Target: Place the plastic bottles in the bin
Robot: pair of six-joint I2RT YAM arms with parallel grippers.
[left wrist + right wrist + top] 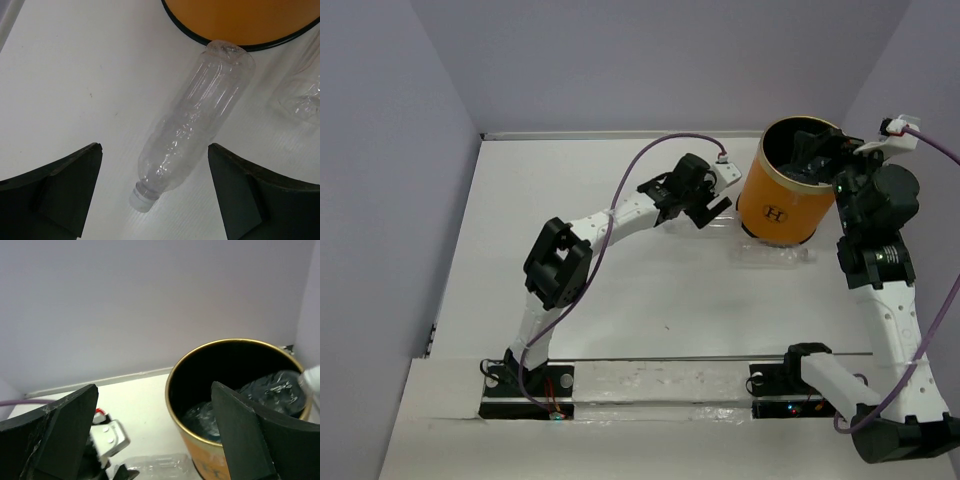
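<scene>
A clear plastic bottle (195, 125) with a white cap lies on the table, its base against the foot of the orange bin (240, 20). My left gripper (155, 192) is open just above it, one finger on each side of its neck end, not touching. In the top view the left gripper (705, 208) is left of the bin (778, 200). A second clear bottle (775, 256) lies in front of the bin. My right gripper (152, 435) is open and empty above the bin's rim (172, 405). Clear bottles (265, 390) lie inside the bin.
Purple walls close in the white table (620, 310) at the back and on both sides. The left arm's purple cable (640, 160) arcs above the table. The second bottle also shows at the right edge of the left wrist view (302, 95).
</scene>
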